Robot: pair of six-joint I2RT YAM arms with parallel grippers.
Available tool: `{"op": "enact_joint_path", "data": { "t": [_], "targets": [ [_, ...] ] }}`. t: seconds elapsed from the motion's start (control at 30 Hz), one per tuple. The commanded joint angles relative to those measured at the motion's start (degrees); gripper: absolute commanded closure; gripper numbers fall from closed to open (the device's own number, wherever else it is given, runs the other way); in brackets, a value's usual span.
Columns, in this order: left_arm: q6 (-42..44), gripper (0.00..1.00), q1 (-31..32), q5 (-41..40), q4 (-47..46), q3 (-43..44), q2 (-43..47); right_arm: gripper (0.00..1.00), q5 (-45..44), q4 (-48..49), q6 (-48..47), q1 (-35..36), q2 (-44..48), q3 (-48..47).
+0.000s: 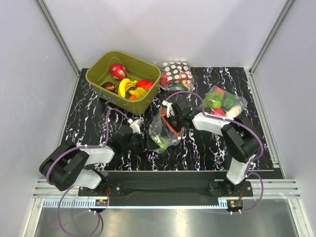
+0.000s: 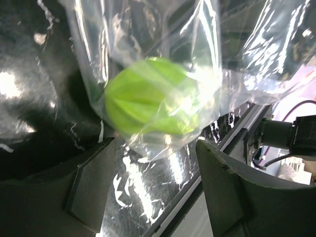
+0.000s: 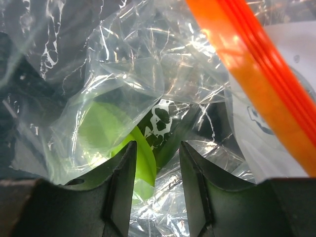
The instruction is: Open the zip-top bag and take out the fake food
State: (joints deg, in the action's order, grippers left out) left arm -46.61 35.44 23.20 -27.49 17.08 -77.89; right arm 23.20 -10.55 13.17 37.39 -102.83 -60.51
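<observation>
Clear crinkled plastic: the zip-top bag (image 1: pixel 160 133) lies just on the arms' side of the olive bin (image 1: pixel 98 74), a green piece (image 2: pixel 148 96) of fake food inside. The left gripper (image 2: pixel 154 145), farther from the bin, faces it with jaws wide apart. The right gripper (image 3: pixel 158 145), jaws narrowly parted, sits beside the orange zip strip (image 3: pixel 256 84).

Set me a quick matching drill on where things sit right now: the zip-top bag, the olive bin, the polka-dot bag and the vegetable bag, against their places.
Things:
1. zip-top bag
2. olive bin
3. polka-dot bag
4. vegetable bag

Places:
A. back centre, right beside the bin
B. right side
C. middle, nearest the front edge
D. back left, fake food inside

Pairs: 1-C, 2-D, 3-A, 4-B.
</observation>
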Motion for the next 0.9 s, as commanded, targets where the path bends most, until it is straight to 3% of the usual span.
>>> {"op": "enact_joint_path", "data": {
  "t": [0.0, 0.07, 0.1, 0.17, 0.2, 0.33, 0.67, 0.87],
  "targets": [
    [-1.29, 0.3, 0.42, 0.53, -8.81, 0.32, -1.21, 0.53, 0.97, 1.49, 1.15, 0.58, 2.89, 0.57],
    [-1.47, 0.34, 0.33, 0.7, -9.51, 0.76, -2.35, 0.53, 1.06, 1.32, 1.33, 0.58, 3.77, 1.18],
    [-1.73, 0.49, 0.5, 1.14, -9.86, 0.76, -2.79, 0.53, 1.06, 1.14, 1.25, 0.58, 4.21, 1.45],
    [-1.99, 0.61, 0.42, 1.49, -10.83, 0.67, -3.94, 0.52, 1.32, 0.44, 1.07, 0.58, 5.0, 1.8],
    [-1.99, 0.72, 0.42, 1.5, -10.84, 0.67, -4.11, 0.52, 1.58, -0.08, 0.9, 0.58, 5.26, 1.8],
    [-1.38, 0.86, 0.42, 1.06, -9.87, 0.67, -4.29, 0.51, 5.35, -3.33, 0.11, 0.5, 6.32, 1.71],
    [3.01, 0.94, 0.51, -2.37, -1.61, 2.96, -1.39, 0.39, 14.58, -9.23, -2.19, 0.49, 8.08, 1.45],
    [3.63, 0.96, 0.42, -2.55, -0.9, 3.66, -1.39, 0.32, 12.4, -6.77, -0.08, 0.49, 5.97, 1.27]
  ]
}}
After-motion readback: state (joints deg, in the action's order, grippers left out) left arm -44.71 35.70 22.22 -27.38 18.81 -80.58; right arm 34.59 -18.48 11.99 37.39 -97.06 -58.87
